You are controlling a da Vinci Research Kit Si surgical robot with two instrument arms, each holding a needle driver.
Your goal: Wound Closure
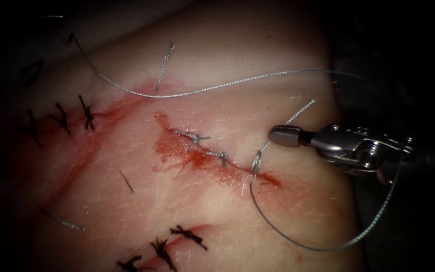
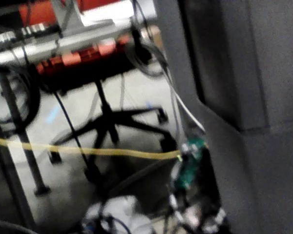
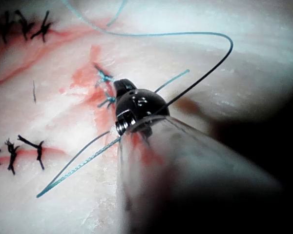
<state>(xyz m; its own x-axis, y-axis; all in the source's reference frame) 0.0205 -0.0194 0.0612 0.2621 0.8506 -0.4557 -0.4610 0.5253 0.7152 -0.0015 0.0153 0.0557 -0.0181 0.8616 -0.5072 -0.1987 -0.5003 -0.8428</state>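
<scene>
The cut (image 1: 212,156) runs slantwise across the tissue (image 1: 127,166), with red fluid (image 1: 169,146) along it and grey stitches (image 1: 195,137) across it. The right tool (image 1: 274,135) comes in from the right and hovers just right of the cut's lower end. Its jaws look shut, but not on the grey thread (image 1: 264,149), which rises from the last stitch (image 1: 256,165) and passes behind the jaws. The thread's short tail (image 1: 300,111) sticks out beyond them. A long loop of thread (image 1: 323,248) sweeps below the tool. In the right wrist view the right tool (image 3: 121,87) sits beside the stitches (image 3: 105,78).
Another long strand of thread (image 1: 212,88) crosses the tissue above the cut and runs off to the upper left. Dark stitches (image 1: 86,113) close older cuts at left, with more dark stitches (image 1: 177,242) below. Cut ends of thread (image 1: 164,63) lie about. The left wrist view shows a chair base (image 2: 110,122) and a yellow cable (image 2: 88,151).
</scene>
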